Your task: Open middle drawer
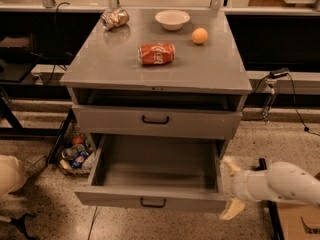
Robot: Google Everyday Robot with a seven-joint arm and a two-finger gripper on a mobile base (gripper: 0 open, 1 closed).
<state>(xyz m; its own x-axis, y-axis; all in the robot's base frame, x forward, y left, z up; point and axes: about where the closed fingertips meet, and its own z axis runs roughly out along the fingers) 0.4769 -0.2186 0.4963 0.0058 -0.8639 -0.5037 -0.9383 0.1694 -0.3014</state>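
Note:
The middle drawer (150, 196) is the wide, shallow grey one. It stands pulled far out, with its inside bare and a small black loop handle (152, 202) on its front. Above it, the taller-fronted drawer (155, 121) is nearly shut, with a dark gap over it. My gripper (230, 188) is just right of the open drawer's front right corner, off the handle. Its pale fingers (232, 209) are spread open and hold nothing. The white arm (285, 184) comes in from the right.
On the cabinet top (200, 69) lie a red soda can (156, 53), a crumpled can (115, 19), a white bowl (172, 19) and an orange (199, 35). A basket of items (75, 154) sits on the floor at the left, and a cardboard box (300, 226) at the bottom right.

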